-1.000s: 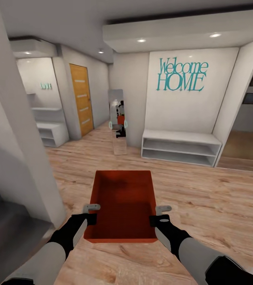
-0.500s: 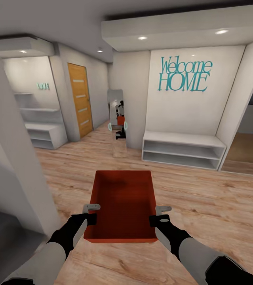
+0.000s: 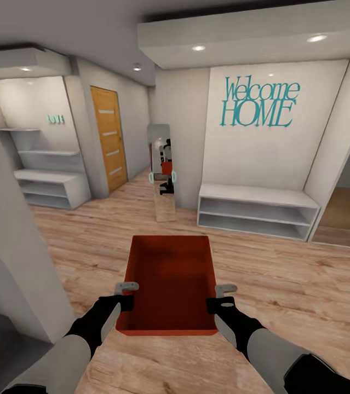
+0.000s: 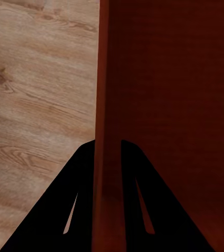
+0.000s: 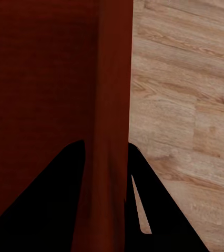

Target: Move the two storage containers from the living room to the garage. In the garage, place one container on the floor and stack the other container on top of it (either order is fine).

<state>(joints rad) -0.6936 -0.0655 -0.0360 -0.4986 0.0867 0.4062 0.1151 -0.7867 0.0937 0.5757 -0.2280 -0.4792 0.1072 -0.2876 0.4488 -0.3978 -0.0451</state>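
An orange-red storage container (image 3: 169, 282), open on top and with nothing in it, hangs in front of me above a light wood plank floor. My left gripper (image 3: 124, 295) is shut on its left wall and my right gripper (image 3: 218, 297) is shut on its right wall. In the left wrist view the thin red wall (image 4: 108, 131) runs between my two dark fingers (image 4: 75, 205). The right wrist view has the other wall (image 5: 112, 121) pinched between its fingers (image 5: 154, 210) the same way.
A grey wall corner (image 3: 16, 257) stands close on my left. Ahead are a low white shelf bench (image 3: 257, 210) under teal "Welcome HOME" lettering, a leaning mirror (image 3: 162, 172), an orange wooden door (image 3: 109, 137) and white shelves (image 3: 46, 183). Open plank floor (image 3: 284, 284) lies ahead and right.
The whole view has shifted: the left wall corner slides out to the left and the hallway shelves come into fuller sight. Both grippers and the container keep their places in the picture.
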